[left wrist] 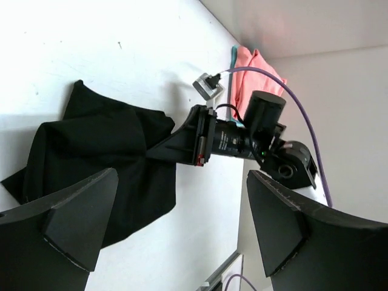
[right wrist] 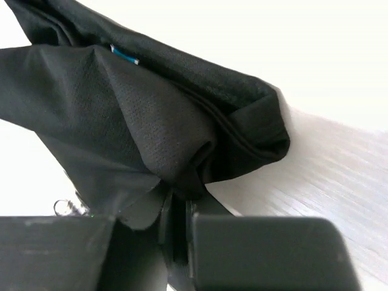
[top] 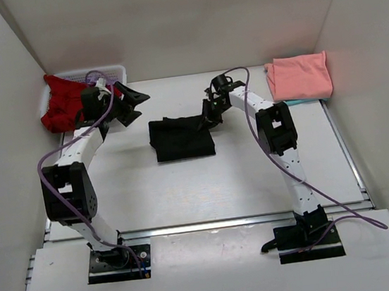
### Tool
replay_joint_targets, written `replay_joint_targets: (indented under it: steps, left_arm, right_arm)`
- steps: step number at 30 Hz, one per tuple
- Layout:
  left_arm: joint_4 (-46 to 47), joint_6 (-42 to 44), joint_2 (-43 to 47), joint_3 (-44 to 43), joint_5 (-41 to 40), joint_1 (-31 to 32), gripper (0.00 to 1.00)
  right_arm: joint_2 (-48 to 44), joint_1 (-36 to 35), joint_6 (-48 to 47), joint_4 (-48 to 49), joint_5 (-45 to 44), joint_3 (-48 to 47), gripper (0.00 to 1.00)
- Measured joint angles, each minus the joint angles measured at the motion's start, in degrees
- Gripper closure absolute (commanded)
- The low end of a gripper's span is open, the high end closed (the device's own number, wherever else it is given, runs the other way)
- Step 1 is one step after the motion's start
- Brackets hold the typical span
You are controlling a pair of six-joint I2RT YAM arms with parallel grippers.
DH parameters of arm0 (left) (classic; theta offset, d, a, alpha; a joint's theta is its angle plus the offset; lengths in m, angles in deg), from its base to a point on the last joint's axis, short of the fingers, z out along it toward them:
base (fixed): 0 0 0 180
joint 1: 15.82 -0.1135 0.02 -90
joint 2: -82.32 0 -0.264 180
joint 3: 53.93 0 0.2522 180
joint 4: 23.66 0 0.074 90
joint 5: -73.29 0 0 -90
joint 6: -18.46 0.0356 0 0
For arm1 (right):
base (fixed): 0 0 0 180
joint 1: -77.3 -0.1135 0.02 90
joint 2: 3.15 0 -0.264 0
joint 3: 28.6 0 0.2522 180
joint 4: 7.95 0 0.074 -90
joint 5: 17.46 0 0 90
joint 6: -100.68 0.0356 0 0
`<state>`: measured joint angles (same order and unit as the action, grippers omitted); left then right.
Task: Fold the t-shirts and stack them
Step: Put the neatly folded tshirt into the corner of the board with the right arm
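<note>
Right hand point(top: 210, 114) pinching the black t-shirt point(top: 180, 140) at frame centre.
It is gripping the shirt's right edge on the white bench point(top: 186, 189). The left hand point(top: 130, 104) is hovering open at upper left, beside the red t-shirt point(top: 60, 105) in the basket point(top: 111, 72). The salmon-pink t-shirt point(top: 300, 77) is lying upper right.

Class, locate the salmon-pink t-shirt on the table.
In the top view, the salmon-pink t-shirt lies folded at the far right corner of the table, beside the right wall.
</note>
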<state>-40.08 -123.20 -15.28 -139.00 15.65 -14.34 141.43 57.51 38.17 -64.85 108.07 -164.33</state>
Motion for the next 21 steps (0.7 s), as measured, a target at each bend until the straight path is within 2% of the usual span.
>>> replay_joint_targets:
  steps: [3,8,14,21]
  left_arm:
    - [0.3,-0.3,3.1,3.7,0.1,-0.5,0.01]
    - [-0.5,0.5,7.5,10.2,0.2,3.9,0.01]
    - [-1.1,1.6,11.2,17.1,0.7,8.4,0.02]
    - [-4.2,5.1,13.6,20.7,-0.9,10.8,0.01]
  right_arm:
    - [1.8,0.3,-2.1,-4.9,-0.5,-4.5,1.0]
    - [3.0,0.7,-8.9,-13.4,-17.4,-15.8,1.0]
    - [2.4,3.7,-19.2,-14.1,-35.3,-21.2,1.0]
    - [2.4,9.9,-25.8,-14.6,-44.0,-25.3,1.0]
